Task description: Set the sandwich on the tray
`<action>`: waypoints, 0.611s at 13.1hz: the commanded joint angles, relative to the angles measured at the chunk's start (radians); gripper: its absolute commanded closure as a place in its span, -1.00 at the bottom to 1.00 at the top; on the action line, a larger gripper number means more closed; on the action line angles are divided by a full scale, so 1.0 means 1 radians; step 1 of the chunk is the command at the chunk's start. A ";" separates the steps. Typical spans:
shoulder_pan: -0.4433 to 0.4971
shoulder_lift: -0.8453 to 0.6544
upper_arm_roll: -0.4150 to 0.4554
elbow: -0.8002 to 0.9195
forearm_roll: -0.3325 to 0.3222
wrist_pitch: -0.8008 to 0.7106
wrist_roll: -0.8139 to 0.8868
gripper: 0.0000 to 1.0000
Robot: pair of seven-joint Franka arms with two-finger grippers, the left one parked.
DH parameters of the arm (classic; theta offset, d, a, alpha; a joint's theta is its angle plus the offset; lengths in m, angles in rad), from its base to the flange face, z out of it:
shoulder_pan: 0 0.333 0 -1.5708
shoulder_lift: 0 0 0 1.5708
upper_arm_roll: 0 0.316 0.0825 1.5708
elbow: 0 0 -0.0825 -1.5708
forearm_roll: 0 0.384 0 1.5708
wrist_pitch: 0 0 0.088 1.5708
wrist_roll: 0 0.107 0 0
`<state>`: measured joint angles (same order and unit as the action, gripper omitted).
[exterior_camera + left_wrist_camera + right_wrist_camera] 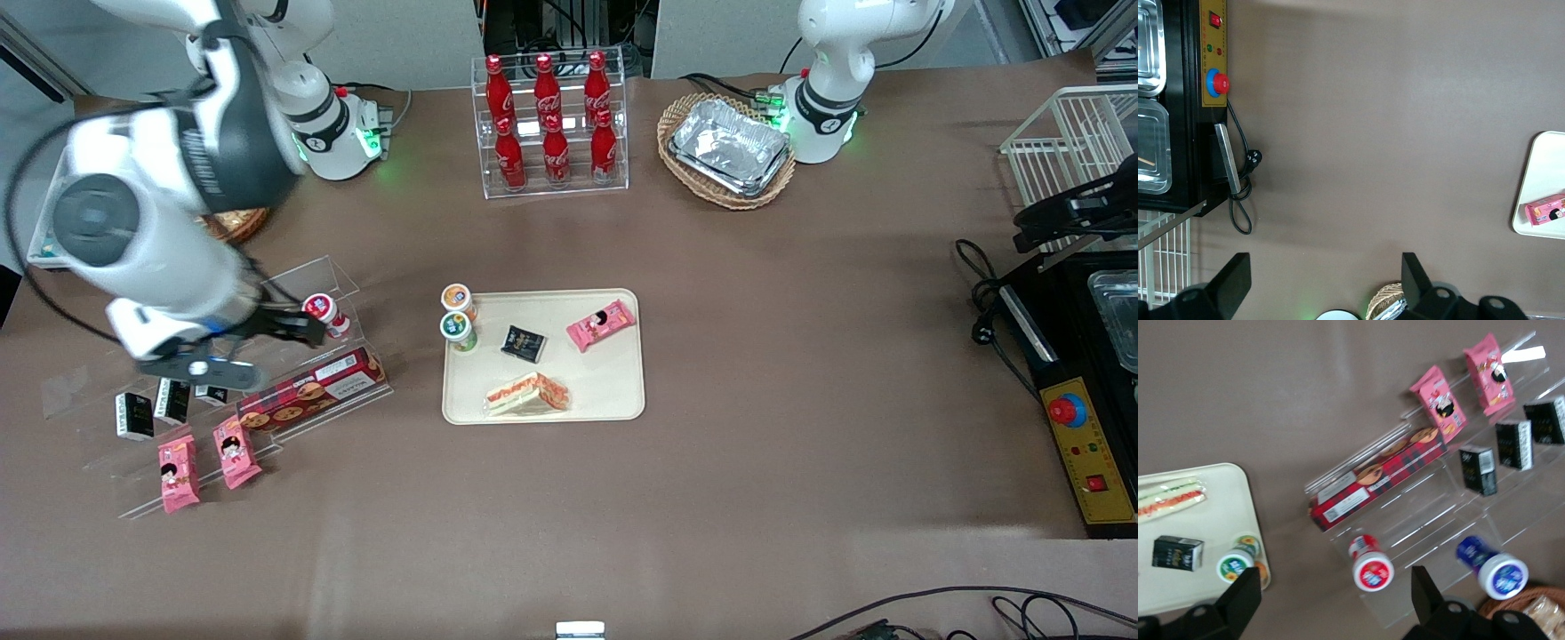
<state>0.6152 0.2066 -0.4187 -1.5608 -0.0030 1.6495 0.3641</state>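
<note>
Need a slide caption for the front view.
Sandwich lies on the tray; open claw hovers empty above the snack rack.

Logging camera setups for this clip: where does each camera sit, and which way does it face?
Front view: high, looking down the table; shows both arms, gripper open over the acrylic rack, sandwich on tray.
Left wrist view: faces bare table, control box; finger tips show.
Right wrist view: faces rack, tray; finger tips show.
Shared: tray in all three.

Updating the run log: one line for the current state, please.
sandwich: on tray | pincer: open, empty, above snack rack | task: placed
</note>
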 commanded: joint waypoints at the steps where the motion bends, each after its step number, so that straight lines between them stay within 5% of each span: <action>1: -0.086 -0.148 0.011 -0.159 -0.023 0.125 -0.227 -1.00; 5: -0.216 -0.185 0.009 -0.157 -0.009 0.136 -0.470 -1.00; 8: -0.268 -0.176 -0.002 -0.098 0.023 0.142 -0.461 -1.00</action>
<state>0.3791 0.0448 -0.4209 -1.6793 -0.0012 1.7714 -0.0851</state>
